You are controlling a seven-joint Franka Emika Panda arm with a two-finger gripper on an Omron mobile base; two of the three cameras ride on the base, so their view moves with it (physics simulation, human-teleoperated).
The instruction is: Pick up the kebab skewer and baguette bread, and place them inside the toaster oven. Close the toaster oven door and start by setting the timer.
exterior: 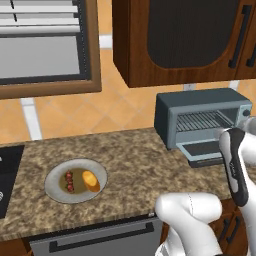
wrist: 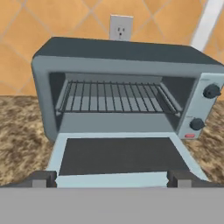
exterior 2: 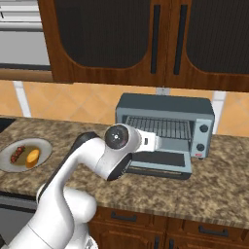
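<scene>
Hand view: boxy blue-grey toaster oven (wrist: 127, 61) at twelve o'clock, glass-paned door (wrist: 118, 155) lowered flat; dark fingers (wrist: 41, 179) spread wide, empty.

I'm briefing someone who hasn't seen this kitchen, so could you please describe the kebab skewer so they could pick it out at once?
On the speckled stone counter, left of the open toaster oven, sits a round grey plate. Two foods lie on it side by side. The kebab skewer is the left one: a thin stick of small dark red-brown chunks, smaller and darker than the golden-orange baguette bread beside it.

Glossy white rounded arm (exterior 2: 73, 180) with dark joints.
</scene>
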